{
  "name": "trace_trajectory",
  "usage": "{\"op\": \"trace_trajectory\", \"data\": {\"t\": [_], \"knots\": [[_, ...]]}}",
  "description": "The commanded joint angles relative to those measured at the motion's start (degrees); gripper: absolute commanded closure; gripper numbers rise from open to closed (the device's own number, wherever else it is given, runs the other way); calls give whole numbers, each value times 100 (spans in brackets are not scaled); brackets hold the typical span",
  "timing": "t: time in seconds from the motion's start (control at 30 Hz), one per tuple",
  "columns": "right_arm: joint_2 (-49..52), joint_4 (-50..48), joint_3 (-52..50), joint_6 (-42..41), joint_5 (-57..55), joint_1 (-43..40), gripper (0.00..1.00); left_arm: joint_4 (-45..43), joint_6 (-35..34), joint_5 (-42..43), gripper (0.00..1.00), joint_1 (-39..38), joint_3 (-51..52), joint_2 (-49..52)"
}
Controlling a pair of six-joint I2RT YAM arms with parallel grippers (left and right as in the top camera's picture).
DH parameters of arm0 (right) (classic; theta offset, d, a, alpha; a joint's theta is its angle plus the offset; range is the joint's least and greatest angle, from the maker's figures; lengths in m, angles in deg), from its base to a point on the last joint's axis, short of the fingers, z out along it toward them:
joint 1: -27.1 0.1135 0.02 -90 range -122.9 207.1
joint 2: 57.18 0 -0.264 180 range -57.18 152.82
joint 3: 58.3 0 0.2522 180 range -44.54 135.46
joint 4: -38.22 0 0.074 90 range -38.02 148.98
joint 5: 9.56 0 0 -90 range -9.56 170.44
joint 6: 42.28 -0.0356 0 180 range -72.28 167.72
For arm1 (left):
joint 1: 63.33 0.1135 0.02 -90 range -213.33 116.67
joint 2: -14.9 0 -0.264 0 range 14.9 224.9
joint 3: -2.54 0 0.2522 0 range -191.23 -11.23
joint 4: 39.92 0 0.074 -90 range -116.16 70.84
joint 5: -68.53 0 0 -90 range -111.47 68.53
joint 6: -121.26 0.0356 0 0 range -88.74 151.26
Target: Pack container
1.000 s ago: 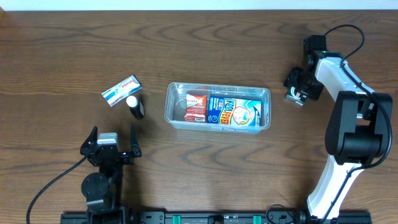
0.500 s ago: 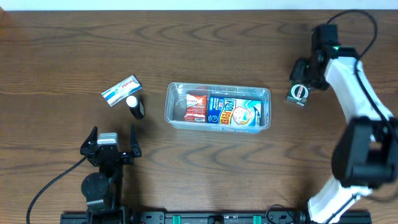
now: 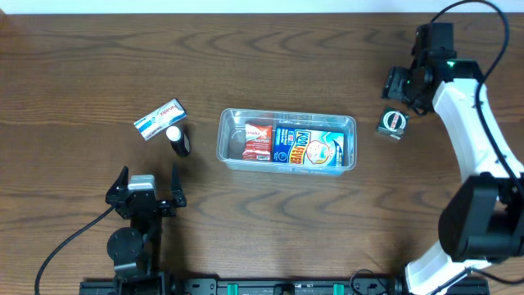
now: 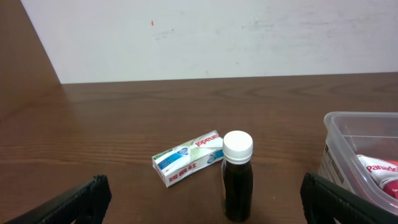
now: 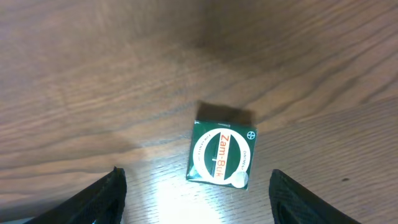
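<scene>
Two arms are standing at the bench (image 3: 270,221). The left arm (image 3: 127,242) is sitting folded over its base at the near edge, the left pincer (image 3: 149,172) pointing toward the far side with fingers wide apart, gripping nothing. The right arm (image 3: 467,123) is reaching to the far right corner; the right pincer (image 3: 401,85) is hanging with fingers spread, a green Zam-Buk carton (image 5: 222,155) lying free on the bench ahead of them. The container (image 3: 232,138) is resting mid-bench between the arms, carrying a red packet (image 3: 258,139) and a blue-and-yellow box (image 3: 309,147). A white-and-blue box (image 3: 160,119) and an upright white-capped bottle (image 3: 177,139) are sitting left of it. The left wrist view is cutting off the container and the bottle's base. From overhead, the right pincer's fingers are blending into the dark wrist.
</scene>
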Motion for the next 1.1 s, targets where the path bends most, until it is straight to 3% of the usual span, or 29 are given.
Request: {"op": "trace_trajectory", "data": {"t": [0.0,0.37,1.07], "knots": [[284,22,-57,199,11,35,27,190,-50,42,2,28,98,0],[988,116,-57,411,28,13,20,190,-50,42,2,28,98,0],[1233,-208,-155,616,28,-42,24,190,-50,42,2,28,98,0]]}}
